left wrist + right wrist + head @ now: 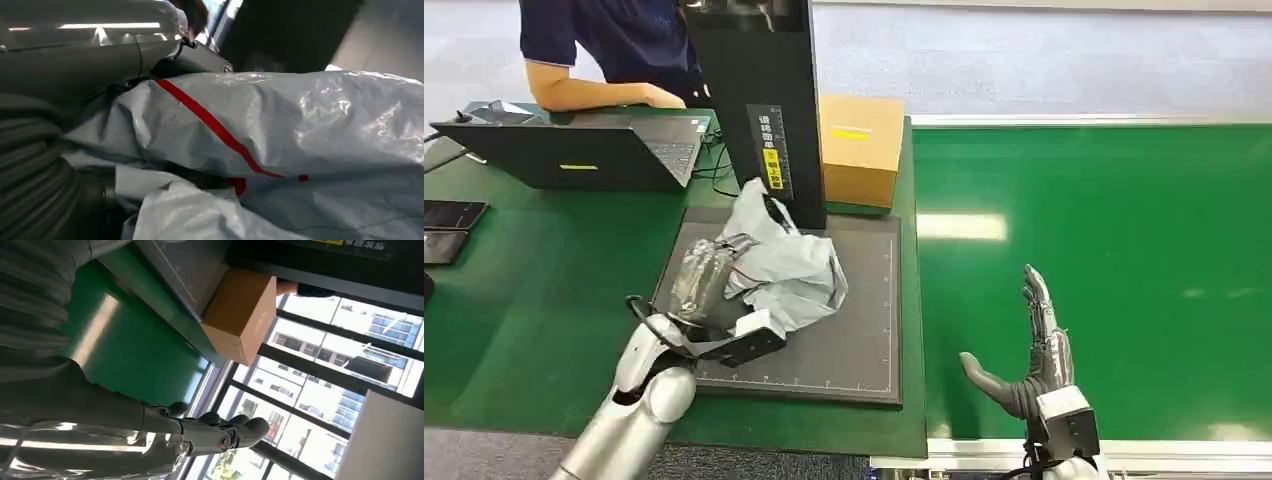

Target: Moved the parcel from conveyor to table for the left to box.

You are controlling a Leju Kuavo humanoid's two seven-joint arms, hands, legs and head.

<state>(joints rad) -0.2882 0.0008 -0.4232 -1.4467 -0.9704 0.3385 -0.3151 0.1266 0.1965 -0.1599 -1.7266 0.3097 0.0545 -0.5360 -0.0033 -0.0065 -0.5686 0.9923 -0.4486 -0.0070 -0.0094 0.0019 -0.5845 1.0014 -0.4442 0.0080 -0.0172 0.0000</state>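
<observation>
Your left hand is clamping its fingers on the parcel; your right hand is hanging open. Loose film is risking a slip.

Crumpled grey parcel on mat

The robot's left arm is a smooth silver tube with a rounded joint, a black cable looping off it near the wrist, and a black-and-white block behind the left hand. The right hand has dark grey segmented fingers, a thick grey thumb, and a white-topped grey box at its wrist. Close up, each hand's cover is grey and ribbed, with a small round screw at a finger pivot.
</observation>
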